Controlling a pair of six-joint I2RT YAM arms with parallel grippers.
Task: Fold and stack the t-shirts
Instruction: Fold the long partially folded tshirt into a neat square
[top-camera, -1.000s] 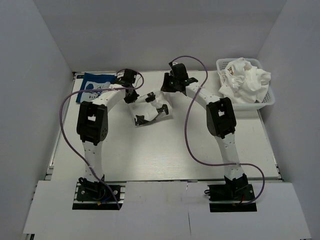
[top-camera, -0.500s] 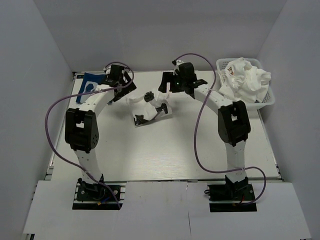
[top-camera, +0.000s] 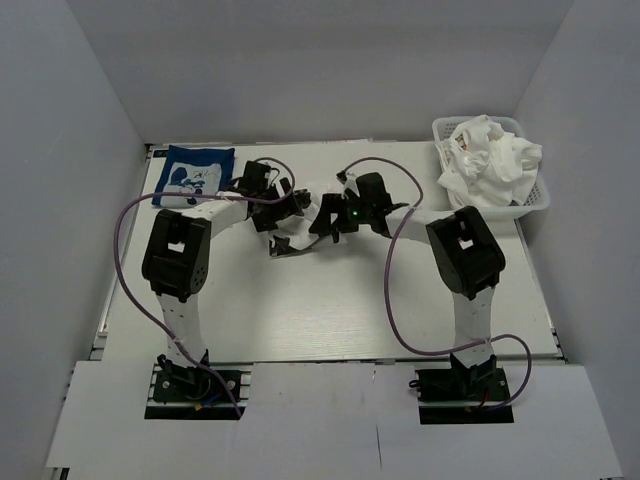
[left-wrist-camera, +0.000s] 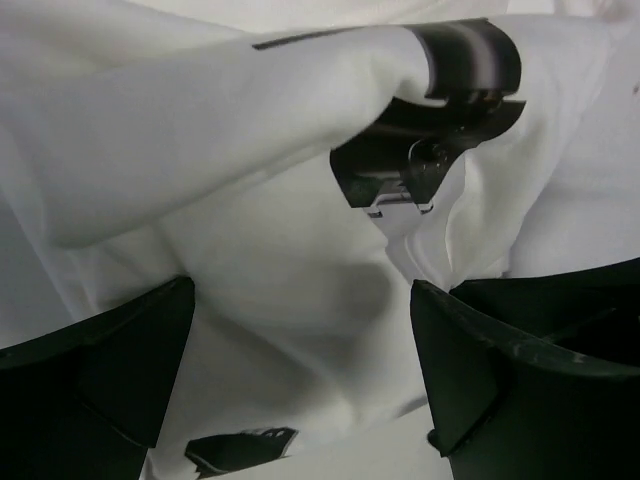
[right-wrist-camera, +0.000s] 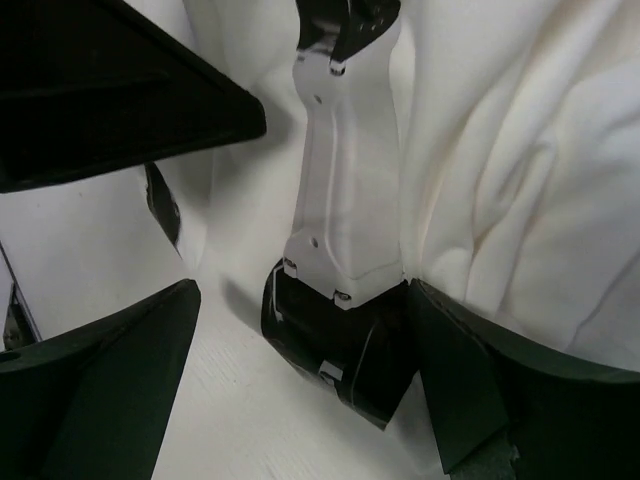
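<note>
A crumpled white t-shirt (top-camera: 292, 240) with black print patches lies mid-table. Both arms reach down onto it from either side. My left gripper (top-camera: 285, 205) is open, and in the left wrist view its gripper (left-wrist-camera: 300, 380) straddles a mound of the white cloth (left-wrist-camera: 250, 280) without pinching it. My right gripper (top-camera: 325, 218) is open too; in the right wrist view its gripper (right-wrist-camera: 310, 400) stands just above the tabletop, with the shirt's white and black print (right-wrist-camera: 345, 200) right in front and white cloth (right-wrist-camera: 520, 150) beside the right finger. A folded navy t-shirt (top-camera: 195, 175) with a white print lies at the back left.
A white basket (top-camera: 535, 200) at the back right holds a heap of white clothes (top-camera: 490, 160). Grey walls close in the table on three sides. The two arms stand very close together over the shirt, and purple cables loop beside each arm.
Both arms have swung from the back of the table down and inward onto the white shirt. Both grippers' jaws have spread wider. The shirt has barely shifted.
</note>
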